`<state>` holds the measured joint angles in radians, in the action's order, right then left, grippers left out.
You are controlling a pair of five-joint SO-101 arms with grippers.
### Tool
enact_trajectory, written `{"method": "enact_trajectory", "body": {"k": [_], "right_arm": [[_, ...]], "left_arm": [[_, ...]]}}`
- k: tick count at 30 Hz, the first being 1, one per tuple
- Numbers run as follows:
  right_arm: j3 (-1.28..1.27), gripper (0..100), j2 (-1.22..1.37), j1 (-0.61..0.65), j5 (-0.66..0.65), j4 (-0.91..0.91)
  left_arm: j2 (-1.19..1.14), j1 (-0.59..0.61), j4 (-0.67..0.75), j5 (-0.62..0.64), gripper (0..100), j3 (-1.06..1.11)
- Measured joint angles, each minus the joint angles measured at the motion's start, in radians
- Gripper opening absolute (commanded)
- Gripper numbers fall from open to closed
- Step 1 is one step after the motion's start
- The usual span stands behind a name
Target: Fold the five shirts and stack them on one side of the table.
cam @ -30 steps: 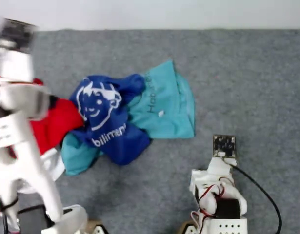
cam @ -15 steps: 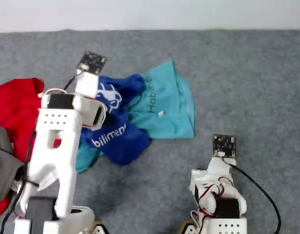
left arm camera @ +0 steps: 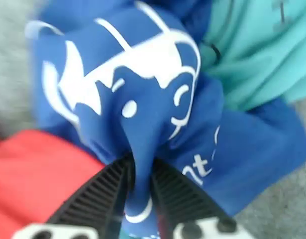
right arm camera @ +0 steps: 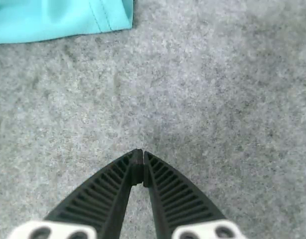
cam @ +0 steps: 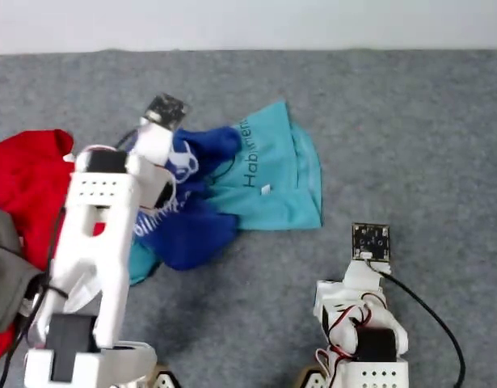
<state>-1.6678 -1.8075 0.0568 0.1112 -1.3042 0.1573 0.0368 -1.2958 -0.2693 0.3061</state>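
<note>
— What do we record for the left hand (left arm camera: 140, 169)?
— We record it clenched on a fold of the blue shirt (left arm camera: 143, 94). The cloth passes between the two ribbed fingers (left arm camera: 110, 186) and bunches up just beyond them. The white cartoon print faces the wrist camera.

— Where does that shirt lie?
— It lies in the heap on the left half of the surface (cam: 410, 121). From above, the left arm (cam: 94, 242) stands over it and covers part of the print. We note the shirt as crumpled.

— And its neighbours?
— The teal shirt (cam: 272, 178) touches it on the right and lies mostly flat, with one hem toward the right arm (cam: 361, 323). A teal strip also shows under the blue shirt's near-left edge. The red shirt (cam: 26, 186) touches it on the left and runs out to the edge of the high view. A grey shirt (cam: 4, 275) lies over the red one at that same edge.

— The right hand (right arm camera: 143, 159)?
— We find it clenched on nothing, fingertips touching, over bare grey surface. A corner of the teal hem lies near it but apart. From above, the right arm sits folded at the near edge, well apart from the heap.

— State of the work?
— Every shirt we see lies loose and unfolded.
</note>
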Motion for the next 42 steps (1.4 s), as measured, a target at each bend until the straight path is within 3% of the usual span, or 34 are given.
{"method": "enact_trajectory", "body": {"k": [8,16,26,37,39,42], "right_arm": [[0.000,0.9,0.000,0.000,0.000,0.000],[0.000,0.9,0.000,0.000,0.000,0.000],[0.000,0.9,0.000,0.000,0.000,0.000],[0.000,0.9,0.000,0.000,0.000,0.000],[0.000,0.9,0.000,0.000,0.000,0.000],[0.000,0.9,0.000,0.000,0.000,0.000]], "left_arm": [[0.252,0.137,-0.008,-0.005,1,-0.138],[0.394,0.456,0.069,-0.005,1,-0.173],[0.416,0.852,0.216,-0.005,1,-0.173],[0.305,1.097,0.318,-0.005,2,-0.173],[0.273,1.126,0.319,-0.005,5,-0.173],[0.233,1.146,0.296,-0.018,20,-0.173]]}}
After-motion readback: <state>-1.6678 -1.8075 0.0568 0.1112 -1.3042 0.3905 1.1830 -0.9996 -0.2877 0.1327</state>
